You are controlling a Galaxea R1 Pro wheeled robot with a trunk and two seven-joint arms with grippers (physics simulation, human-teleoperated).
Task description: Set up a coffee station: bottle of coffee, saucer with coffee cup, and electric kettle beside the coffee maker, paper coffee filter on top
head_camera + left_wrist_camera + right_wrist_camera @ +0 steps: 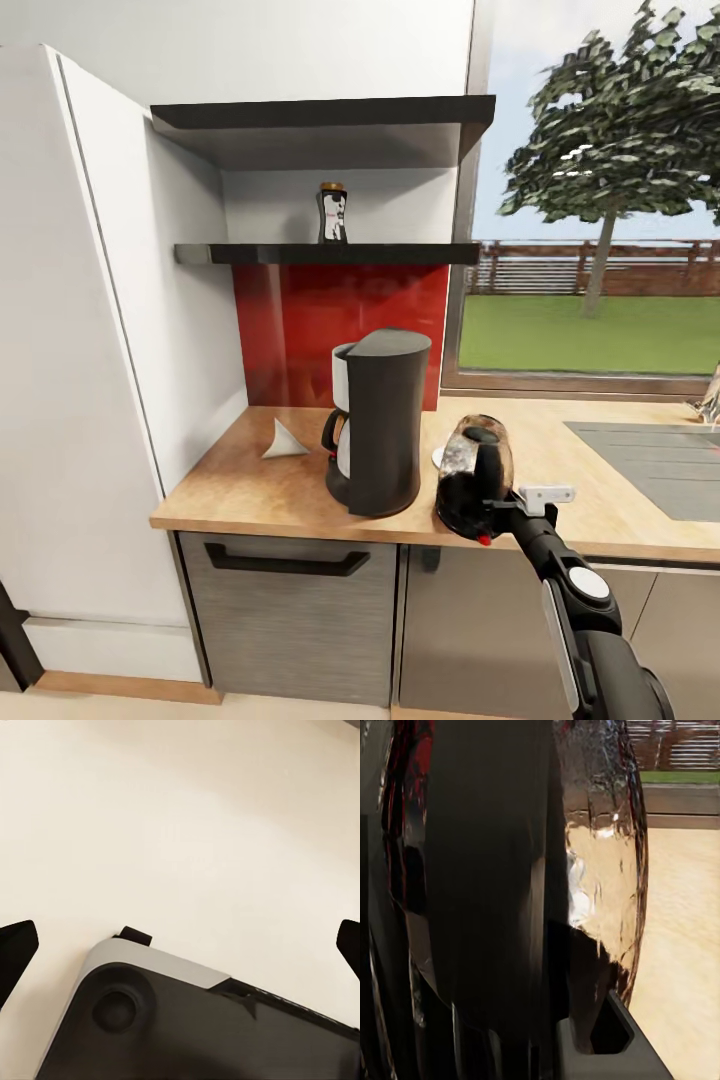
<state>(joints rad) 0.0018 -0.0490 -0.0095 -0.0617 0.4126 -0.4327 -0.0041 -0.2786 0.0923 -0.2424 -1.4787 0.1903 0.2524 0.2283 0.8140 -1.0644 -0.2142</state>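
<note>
The dark grey coffee maker (pixel 378 430) stands on the wood-coloured countertop (pixel 250 485). A white paper coffee filter (pixel 284 441) lies on the worktop to its left. The bottle of coffee (pixel 333 213) stands on the lower black shelf. Right of the machine, at the counter's front edge, the glass electric kettle (pixel 474 478) leans a little, and my right gripper (pixel 507 507) is shut on its black handle (pixel 495 907). A white sliver of the saucer (pixel 438 457) shows behind the kettle. The coffee cup is hidden. My left gripper (pixel 180 945) is open over the cream floor.
A grey sink (pixel 660 460) is set into the counter at the right, under a window. A white tall cabinet (pixel 90 380) bounds the counter on the left. Grey drawer fronts (pixel 290 610) run below. My own base (pixel 187 1027) shows in the left wrist view.
</note>
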